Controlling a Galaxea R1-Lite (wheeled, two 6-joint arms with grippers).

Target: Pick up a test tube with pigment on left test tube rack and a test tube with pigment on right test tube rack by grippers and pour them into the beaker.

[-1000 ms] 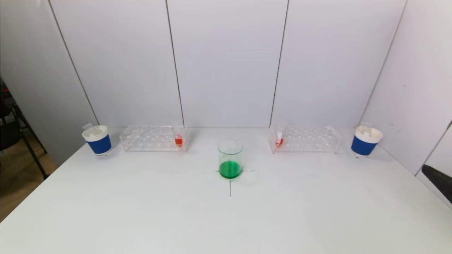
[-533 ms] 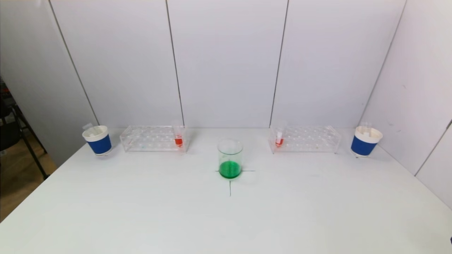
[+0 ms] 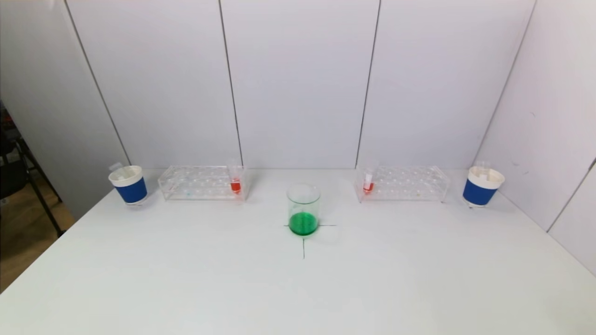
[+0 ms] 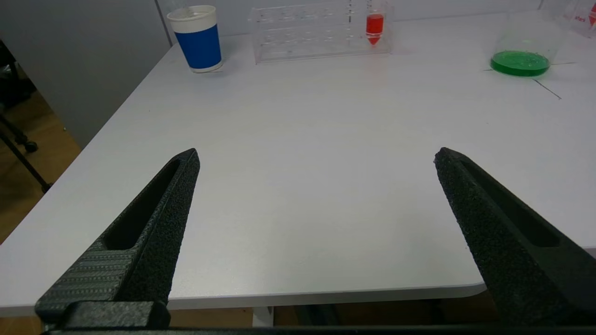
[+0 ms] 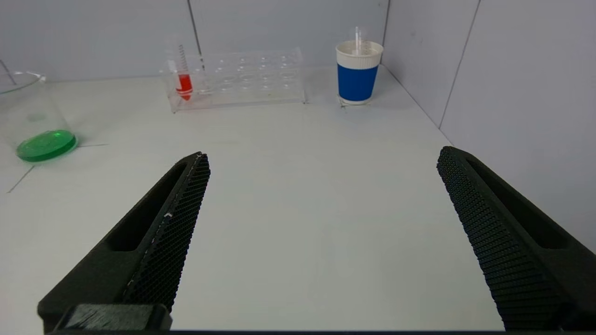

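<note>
From the head view, the clear glass beaker with green liquid stood on a black cross mark at the middle of the white table, the clear plastic left rack at ten o'clock of it and the clear plastic right rack at two o'clock, each holding one upright tube of red pigment at its inner end, with neither gripper in sight. In the left wrist view, the left gripper hung spread wide and empty above the table's near edge, its red-filled tube well apart at twelve o'clock and the beaker at two o'clock. In the right wrist view, the right gripper was likewise wide apart and empty, its red-filled tube far off at eleven o'clock and the beaker at ten o'clock.
</note>
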